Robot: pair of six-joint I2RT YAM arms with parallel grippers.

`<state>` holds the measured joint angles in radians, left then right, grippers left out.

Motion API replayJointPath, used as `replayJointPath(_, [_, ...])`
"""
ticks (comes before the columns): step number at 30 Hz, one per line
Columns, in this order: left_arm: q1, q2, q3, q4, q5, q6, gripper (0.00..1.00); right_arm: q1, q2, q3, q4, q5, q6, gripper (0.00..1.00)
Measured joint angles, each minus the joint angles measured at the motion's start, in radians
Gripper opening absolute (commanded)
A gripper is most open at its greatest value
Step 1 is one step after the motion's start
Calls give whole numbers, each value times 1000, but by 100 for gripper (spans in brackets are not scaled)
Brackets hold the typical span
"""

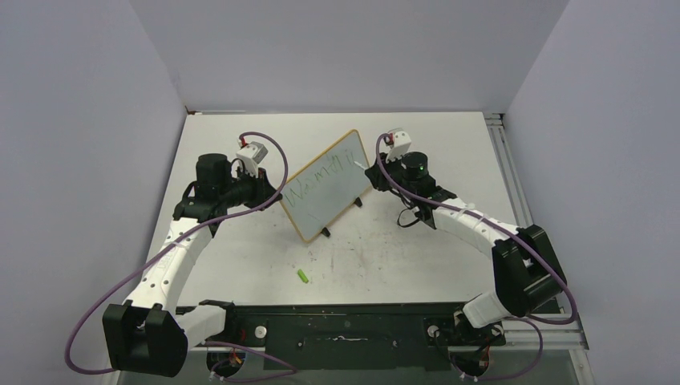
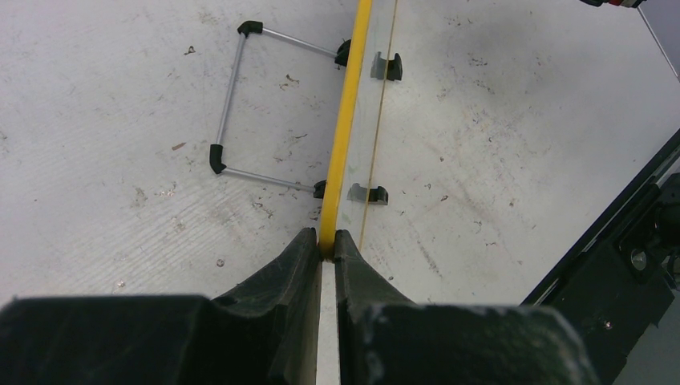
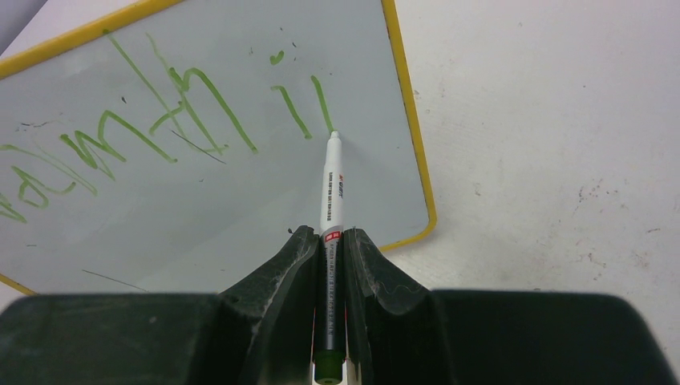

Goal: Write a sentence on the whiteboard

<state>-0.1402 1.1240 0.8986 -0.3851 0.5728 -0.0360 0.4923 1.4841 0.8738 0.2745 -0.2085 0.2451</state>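
The whiteboard (image 1: pixel 325 186) stands tilted mid-table on black feet, with a yellow frame. My left gripper (image 1: pixel 271 191) is shut on its left edge; in the left wrist view the yellow frame (image 2: pixel 345 120) runs edge-on out of the left gripper (image 2: pixel 327 241). My right gripper (image 3: pixel 327 234) is shut on a white marker (image 3: pixel 332 188) whose tip touches the whiteboard (image 3: pixel 240 192) surface near its right edge. Green handwritten words of the sentence (image 3: pixel 184 104) cross the board, also seen from above as the sentence (image 1: pixel 321 180).
A small green marker cap (image 1: pixel 303 276) lies on the table in front of the board. The board's wire stand (image 2: pixel 240 104) rests behind it. The black rail (image 1: pixel 345 321) with the arm bases runs along the near edge. Walls close in left, right and back.
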Motion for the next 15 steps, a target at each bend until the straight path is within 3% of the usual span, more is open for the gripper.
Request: replayJointPath(15, [0,0,0,0,0,0,0,0,3,48,8,4,-6,5])
